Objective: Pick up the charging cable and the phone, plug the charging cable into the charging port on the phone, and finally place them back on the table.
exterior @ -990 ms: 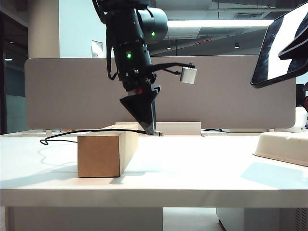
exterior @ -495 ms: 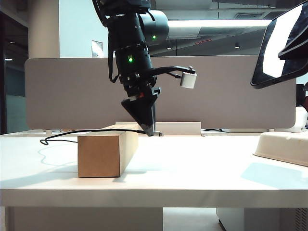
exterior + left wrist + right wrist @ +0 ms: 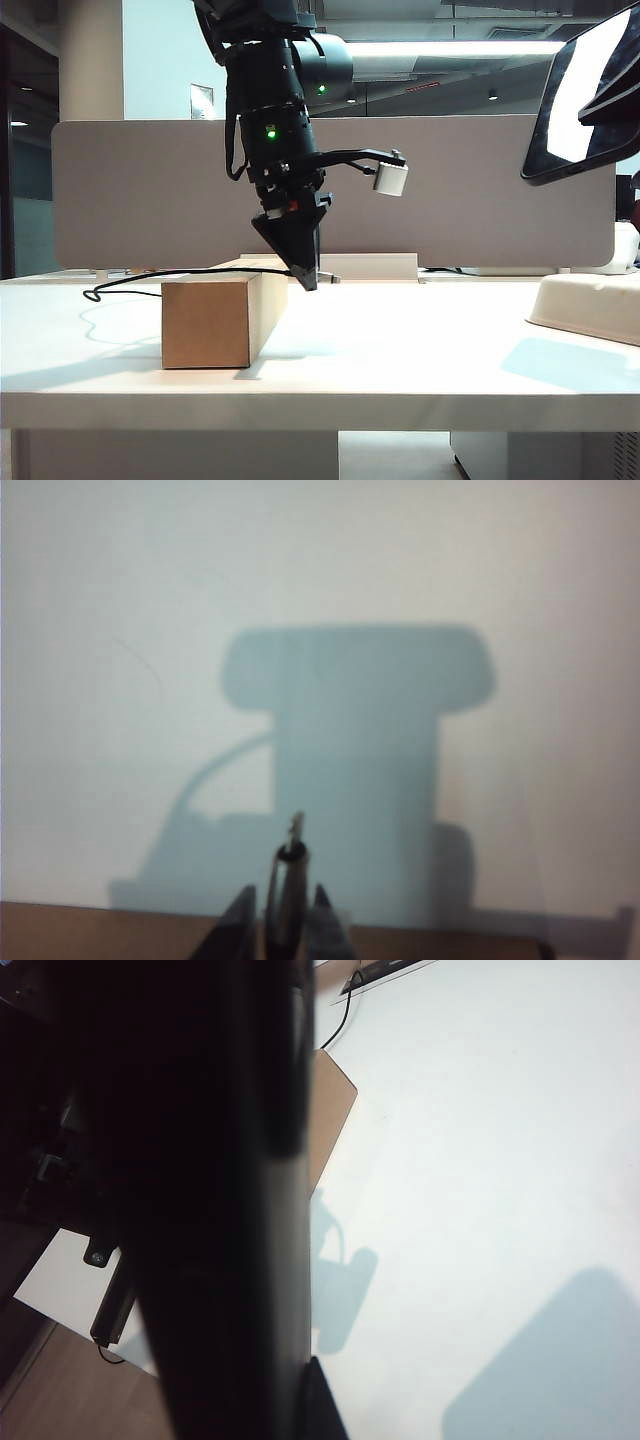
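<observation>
Left tool [image 3: 307,272] pinches the charging cable [image 3: 291,858] plug just right of the box; right tool [image 3: 250,1260], raised at right, grips the phone [image 3: 585,95]. Next: lift and align.

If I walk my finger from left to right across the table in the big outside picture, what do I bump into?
Charging cable's looped end → cardboard box → left gripper, closing around the cable's plug end → off-white stand. Up at the far right, the phone hangs in the right gripper, which is shut on it.
</observation>
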`<state>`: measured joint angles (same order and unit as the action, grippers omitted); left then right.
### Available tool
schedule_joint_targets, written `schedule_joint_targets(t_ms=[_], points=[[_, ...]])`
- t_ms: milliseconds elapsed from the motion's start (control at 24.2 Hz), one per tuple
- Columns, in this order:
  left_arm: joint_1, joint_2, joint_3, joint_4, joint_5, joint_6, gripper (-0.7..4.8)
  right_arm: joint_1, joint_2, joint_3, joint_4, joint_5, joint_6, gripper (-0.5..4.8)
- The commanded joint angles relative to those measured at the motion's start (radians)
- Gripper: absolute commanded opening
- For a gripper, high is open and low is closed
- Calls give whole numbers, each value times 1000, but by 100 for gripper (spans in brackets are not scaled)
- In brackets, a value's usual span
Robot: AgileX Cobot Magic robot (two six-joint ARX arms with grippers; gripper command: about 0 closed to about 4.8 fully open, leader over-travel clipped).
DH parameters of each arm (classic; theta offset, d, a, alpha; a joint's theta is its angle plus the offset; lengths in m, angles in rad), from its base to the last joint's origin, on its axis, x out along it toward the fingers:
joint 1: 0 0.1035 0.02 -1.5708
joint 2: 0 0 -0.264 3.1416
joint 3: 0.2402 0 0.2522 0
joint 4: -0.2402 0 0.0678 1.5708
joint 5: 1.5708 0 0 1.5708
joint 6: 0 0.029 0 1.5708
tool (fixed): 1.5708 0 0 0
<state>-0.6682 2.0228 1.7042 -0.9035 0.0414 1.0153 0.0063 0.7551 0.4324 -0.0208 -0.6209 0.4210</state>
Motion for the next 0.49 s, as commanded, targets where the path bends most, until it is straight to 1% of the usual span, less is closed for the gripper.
schedule_joint_targets(t_ms=[41, 82, 124, 247, 330, 371, 412, 495], points=[[-10, 0, 3, 7, 11, -2, 24, 0, -5, 8, 40, -2, -8, -5], [-11, 0, 3, 10, 16, -2, 2, 0, -5, 8, 40, -2, -8, -5], [-14, 0, 3, 10, 15, -2, -6, 0, -5, 8, 39, -2, -8, -5], [-17, -1, 3, 8, 15, -5, -6, 0, -5, 8, 39, -2, -8, -5], [-23, -9, 8, 6, 15, -43, -6, 0, -5, 8, 41, -2, -8, -5], [-23, -20, 21, 14, 29, -83, -6, 0, -5, 8, 46, 5, -7, -5], [-24, -36, 32, 30, 67, -125, -6, 0, -5, 8, 55, 17, -7, -5], [-24, -55, 53, 42, 126, -181, -6, 0, -5, 8, 72, 16, -6, -5]])
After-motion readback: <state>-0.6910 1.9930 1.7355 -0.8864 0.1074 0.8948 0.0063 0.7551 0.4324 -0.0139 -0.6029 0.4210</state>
